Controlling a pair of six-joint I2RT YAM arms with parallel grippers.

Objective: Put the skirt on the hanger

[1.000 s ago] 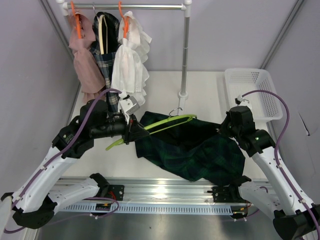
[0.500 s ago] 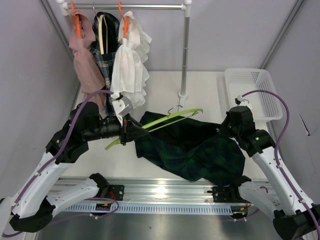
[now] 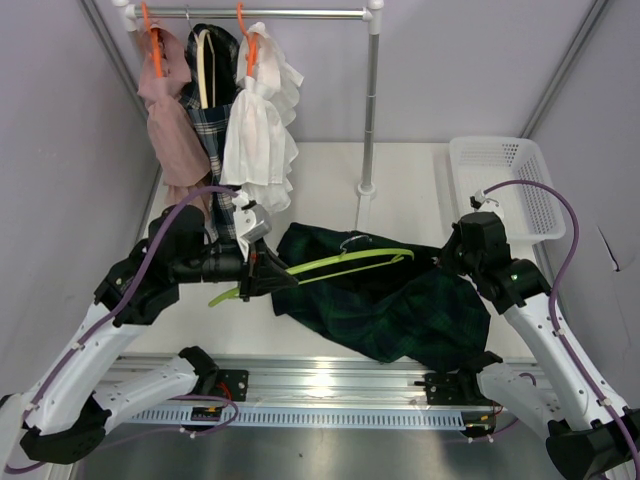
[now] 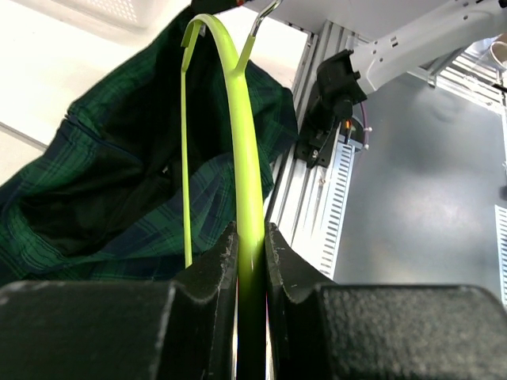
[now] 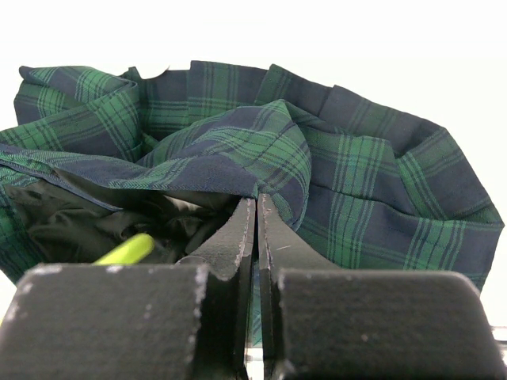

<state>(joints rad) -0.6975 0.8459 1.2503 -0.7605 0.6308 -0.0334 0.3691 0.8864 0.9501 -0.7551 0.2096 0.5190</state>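
Note:
A dark green plaid skirt (image 3: 385, 300) lies crumpled on the table between the arms. My left gripper (image 3: 268, 277) is shut on one end of a lime-green hanger (image 3: 330, 266), which reaches right over the skirt; its metal hook (image 3: 352, 240) points to the back. In the left wrist view the hanger (image 4: 244, 158) runs up from the jaws over the skirt (image 4: 119, 190). My right gripper (image 3: 447, 257) is shut on the skirt's waistband edge (image 5: 261, 170) at the skirt's right side. The hanger's far tip (image 5: 125, 249) shows inside the skirt opening.
A clothes rail (image 3: 260, 14) stands at the back on a post (image 3: 370, 110), holding a pink garment (image 3: 168, 110), a plaid one (image 3: 212, 100) and a white one (image 3: 260, 120). A white basket (image 3: 505, 185) sits at the back right. A metal rail (image 3: 330, 385) runs along the near edge.
My left gripper has swung the hanger down and to the right, so its far end now lies lower over the skirt near my right gripper. The right arm has stayed put.

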